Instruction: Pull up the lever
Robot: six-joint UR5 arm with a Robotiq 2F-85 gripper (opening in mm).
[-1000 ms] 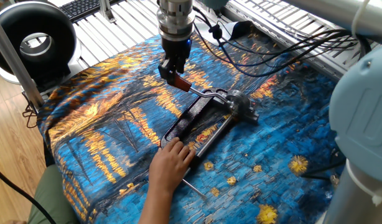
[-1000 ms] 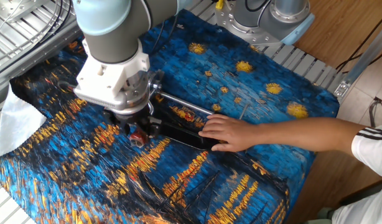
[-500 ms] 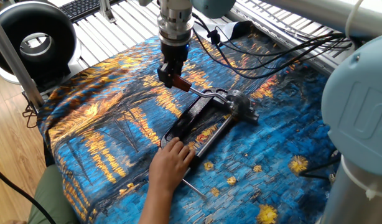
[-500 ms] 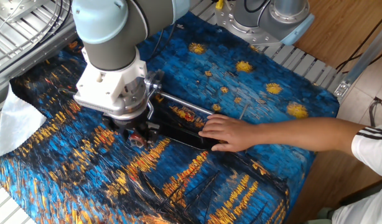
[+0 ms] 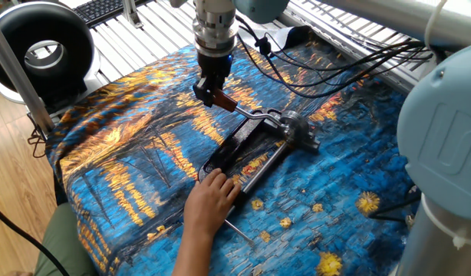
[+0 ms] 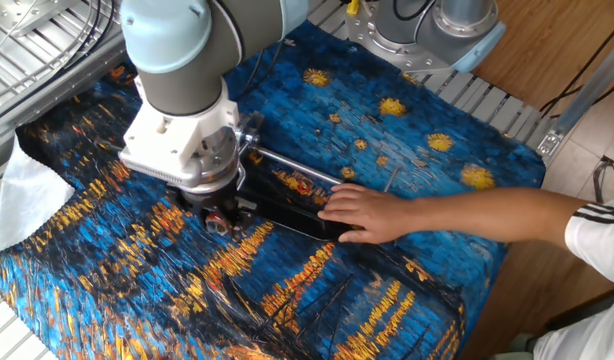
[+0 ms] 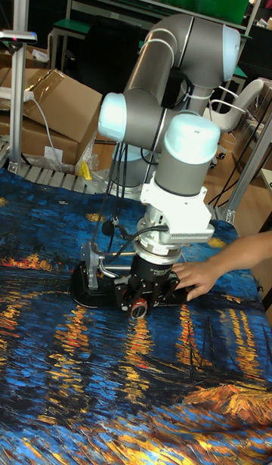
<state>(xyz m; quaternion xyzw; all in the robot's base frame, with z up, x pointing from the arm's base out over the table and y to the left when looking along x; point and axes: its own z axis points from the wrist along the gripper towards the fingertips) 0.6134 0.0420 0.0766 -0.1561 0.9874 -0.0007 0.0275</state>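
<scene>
Black ring-shaped device (image 5: 42, 46) – far left in one fixed view, standing off the cloth's edge beside a metal post; its round opening holds nothing visible.

Painted cloth (image 5: 136, 146) – blue and orange, starry pattern, spread over the tabletop (image 5: 151, 34) of slatted metal rollers.

Robot hand (image 5: 210, 95) – reaching straight down near the cloth's middle, its two fingers pinching the reddish-brown knob of the lever (image 5: 234, 108). In the tall fixed view the knob shows as a red disc between the fingertips, low over the cloth.

Lever – slim silver arm running from the knob down and to the right to the clamp's hinge, angled up off the cloth at the knob end.

Black clamp tool (image 5: 239, 149) – long dark frame lying flat on the cloth, with a silver metal head (image 5: 295, 132) at its far end.

Person's hand (image 5: 209, 203) – palm down on the near end of the clamp frame; in the other fixed view the bare forearm (image 6: 487, 215) crosses the cloth from the right, and it blocks sight of that end.

Thin steel rod (image 5: 237, 228) – lying on the cloth just beside the person's hand.

Black cables (image 5: 335, 65) – draped across the upper right of the cloth, behind the clamp.

Pale blue robot body (image 5: 443, 153) – fills the right edge, hiding that corner.
</scene>
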